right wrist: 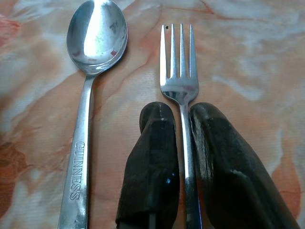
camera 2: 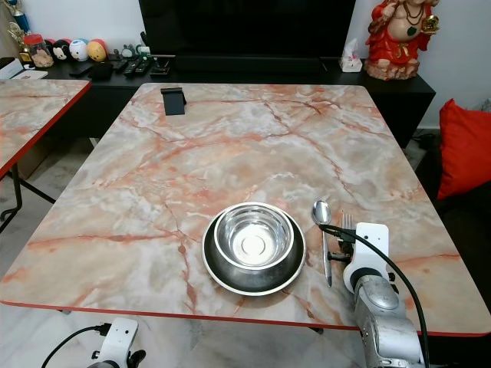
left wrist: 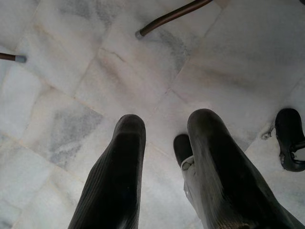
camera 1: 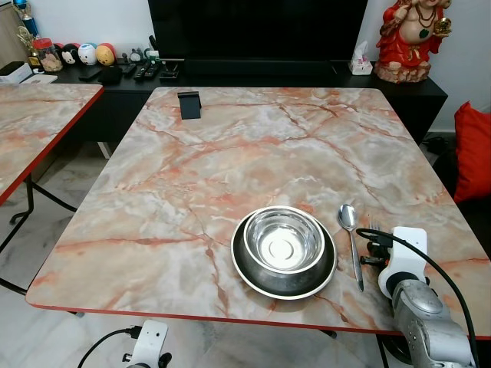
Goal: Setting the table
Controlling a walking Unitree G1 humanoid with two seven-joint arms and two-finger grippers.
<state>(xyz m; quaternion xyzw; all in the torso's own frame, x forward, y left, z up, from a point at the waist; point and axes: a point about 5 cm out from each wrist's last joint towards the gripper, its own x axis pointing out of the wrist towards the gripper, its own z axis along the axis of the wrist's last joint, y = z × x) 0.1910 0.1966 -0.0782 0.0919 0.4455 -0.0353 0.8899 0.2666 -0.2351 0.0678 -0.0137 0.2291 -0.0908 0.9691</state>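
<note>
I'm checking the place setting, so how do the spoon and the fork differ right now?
The spoon lies free on the table, next to the bowl; the fork lies farther from the bowl, its handle between the right tool's fingers. The spoon ends in a rounded bowl and its handle reads GUINNESS; the fork ends in four tines. Both are shiny metal, lying parallel.

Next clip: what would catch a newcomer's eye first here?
The steel bowl nested in a dark plate near the marble table's front edge. To its right lie a spoon and a fork, whose handle sits between the right gripper's closed fingers. A red figurine stands behind.
</note>
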